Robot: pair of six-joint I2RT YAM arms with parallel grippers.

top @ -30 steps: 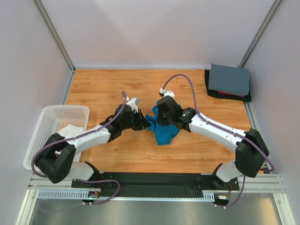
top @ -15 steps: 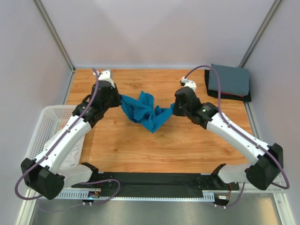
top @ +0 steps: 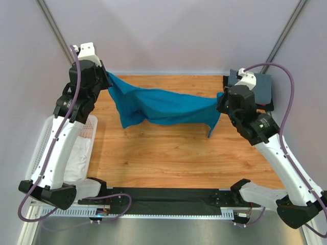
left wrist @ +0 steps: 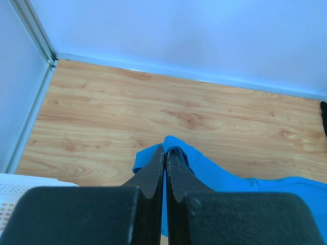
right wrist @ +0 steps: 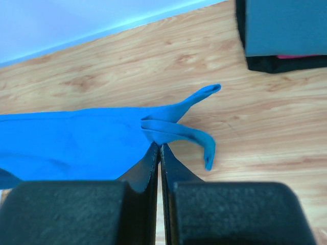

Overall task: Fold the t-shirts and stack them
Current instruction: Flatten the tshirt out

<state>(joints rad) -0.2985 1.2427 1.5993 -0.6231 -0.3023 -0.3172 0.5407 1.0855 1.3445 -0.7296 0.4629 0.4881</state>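
Left gripper (left wrist: 164,153) and right gripper (right wrist: 159,150) each clamp the teal t-shirt (top: 168,106), stretched above the table (top: 168,158) (middle sagging). Lower the 2 ends evenly, holding tension.

- We see a white mesh basket (top: 45,133) at the tabletop's left edge, nearer than the left jaws and well below them.
- The wooden tabletop (top: 168,153) lies under both pairs of jaws and spans the gap between them.
- A pale wall (top: 168,35) stands beyond the jaws.
- We see one metal post (top: 59,37) beside the left jaws.
- A black strip (top: 168,195) lies well apart, nearer.
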